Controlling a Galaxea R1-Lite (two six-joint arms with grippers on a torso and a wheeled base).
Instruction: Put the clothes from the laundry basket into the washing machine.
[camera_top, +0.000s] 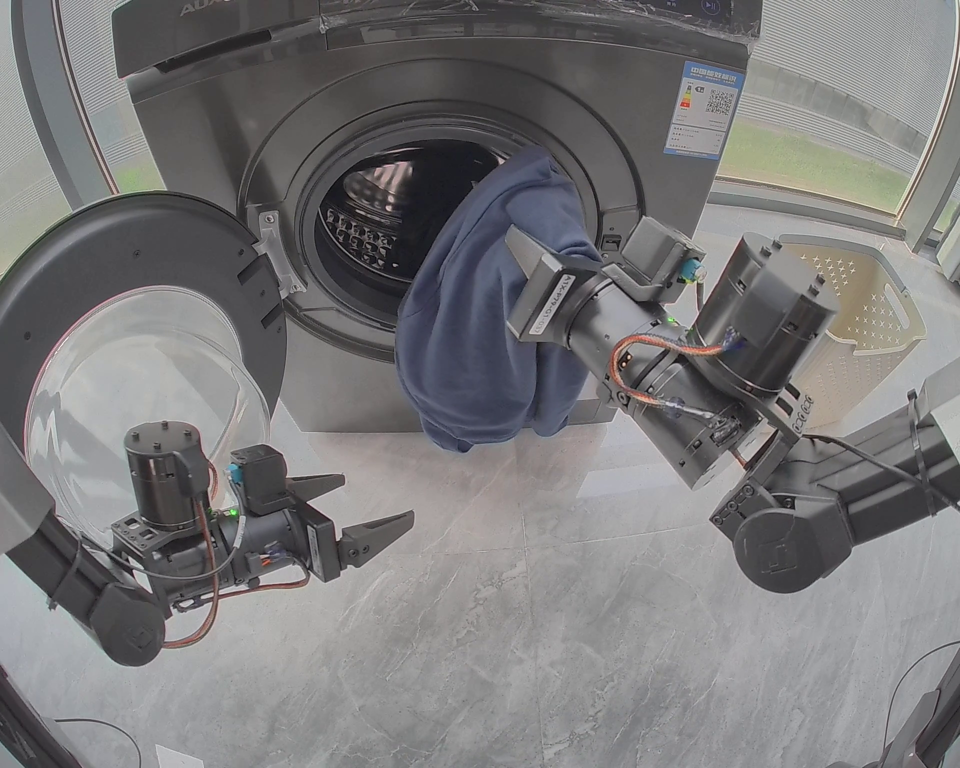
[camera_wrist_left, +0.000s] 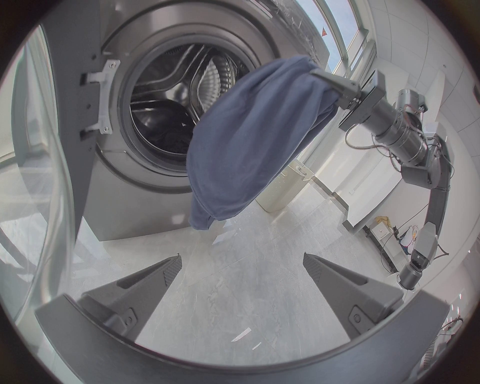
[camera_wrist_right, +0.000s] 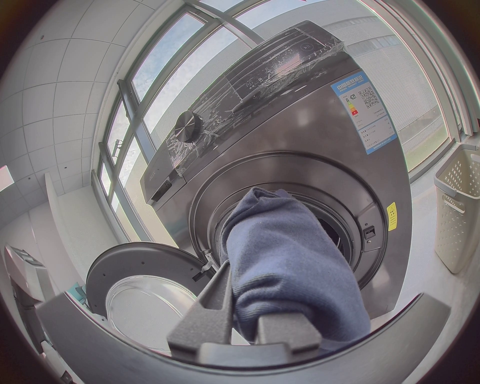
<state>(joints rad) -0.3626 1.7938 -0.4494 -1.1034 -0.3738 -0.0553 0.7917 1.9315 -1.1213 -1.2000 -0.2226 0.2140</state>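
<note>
- The blue garment (camera_top: 480, 330) hangs at the centre of the head view. Its top is bunched at the right rim of the drum opening (camera_top: 390, 220), and the rest droops down in front of the washing machine (camera_top: 200, 130).
- The right gripper (camera_top: 522, 252), just right of centre, is clamped on the garment's upper fold with its fingers pressed into the cloth.
- The round door (camera_top: 120, 260) stands swung open at the left of the frame.
- The laundry basket (camera_top: 880, 320), cream and perforated, stands at the right edge, beside the machine.
- The left gripper (camera_top: 375, 502) hangs at the lower left over the grey floor (camera_top: 560, 620), its jaws spread wide and holding nothing.
</note>
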